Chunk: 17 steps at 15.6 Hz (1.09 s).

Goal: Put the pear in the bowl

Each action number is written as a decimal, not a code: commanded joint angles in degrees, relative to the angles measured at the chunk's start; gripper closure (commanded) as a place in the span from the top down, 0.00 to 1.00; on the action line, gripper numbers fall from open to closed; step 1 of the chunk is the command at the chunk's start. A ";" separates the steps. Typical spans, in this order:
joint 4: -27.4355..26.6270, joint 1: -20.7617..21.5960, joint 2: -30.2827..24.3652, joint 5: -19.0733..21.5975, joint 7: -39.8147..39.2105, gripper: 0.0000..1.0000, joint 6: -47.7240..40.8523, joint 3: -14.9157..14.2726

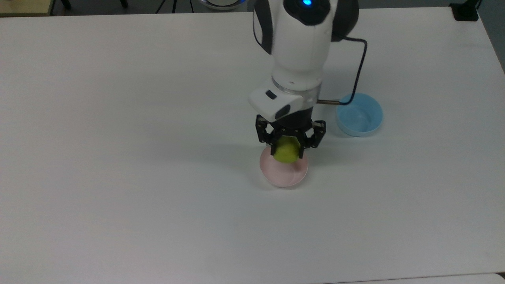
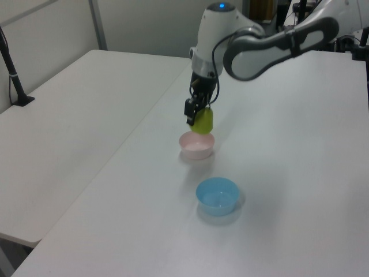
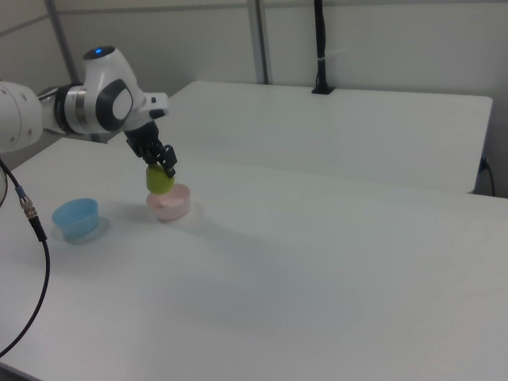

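My gripper [image 1: 287, 146] [image 2: 196, 118] [image 3: 161, 164] is shut on the yellow-green pear [image 1: 286, 152] [image 2: 203, 122] [image 3: 159, 181] and holds it in the air. The pear hangs just above the pale pink bowl [image 1: 283, 172] [image 2: 196, 146] [image 3: 169, 205], over its far rim in the top view. The bowl stands on the white table, and the gripper and pear hide part of it in the top view. The pear's stem is hidden between the fingers.
A light blue bowl [image 1: 361, 116] [image 2: 217, 196] [image 3: 77, 219] stands on the table beside the pink one, to the top view's right. A black cable [image 1: 357, 73] runs from the wrist above it. A second white table [image 2: 69, 109] adjoins at the left view's left.
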 commanded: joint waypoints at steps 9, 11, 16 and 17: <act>0.69 2.31 5.21 -2.06 2.38 1.00 4.72 -2.63; 0.69 2.04 4.68 -2.06 2.38 1.00 4.20 -2.63; 0.61 -0.59 -1.98 -1.45 2.47 1.00 -2.46 -1.93; 0.34 -1.47 -3.65 -1.53 2.38 1.00 -5.01 -1.66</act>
